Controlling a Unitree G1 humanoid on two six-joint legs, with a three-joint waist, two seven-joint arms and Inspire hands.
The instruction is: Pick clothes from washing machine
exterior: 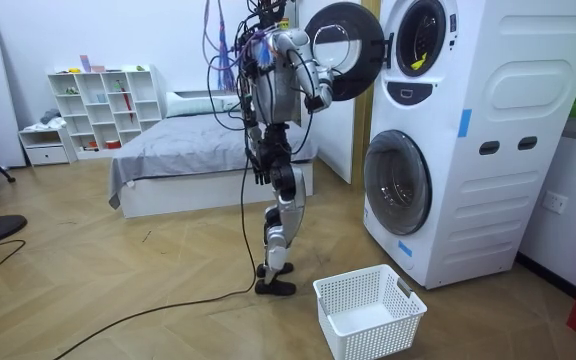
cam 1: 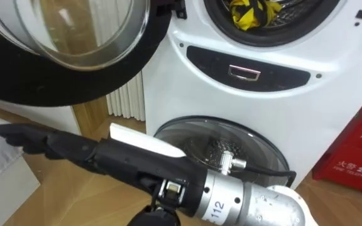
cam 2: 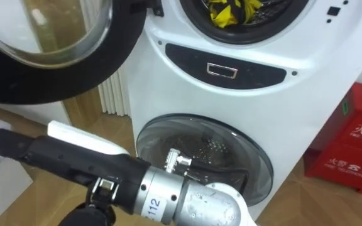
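Clothes (cam 1: 251,12), yellow and black, sit bunched in the upper drum of the washing machine (cam 1: 332,107), whose door (cam 1: 87,37) hangs open. My right hand (cam 1: 55,144) lies stretched leftward below that door. Its fingers (cam 1: 17,134) are straight, pressed together, and hold nothing.

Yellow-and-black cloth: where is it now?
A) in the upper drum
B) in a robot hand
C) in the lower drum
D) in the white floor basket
A: the yellow-and-black cloth lies inside the upper drum, past its swung-open door; the right hand holds nothing, fingers straight.
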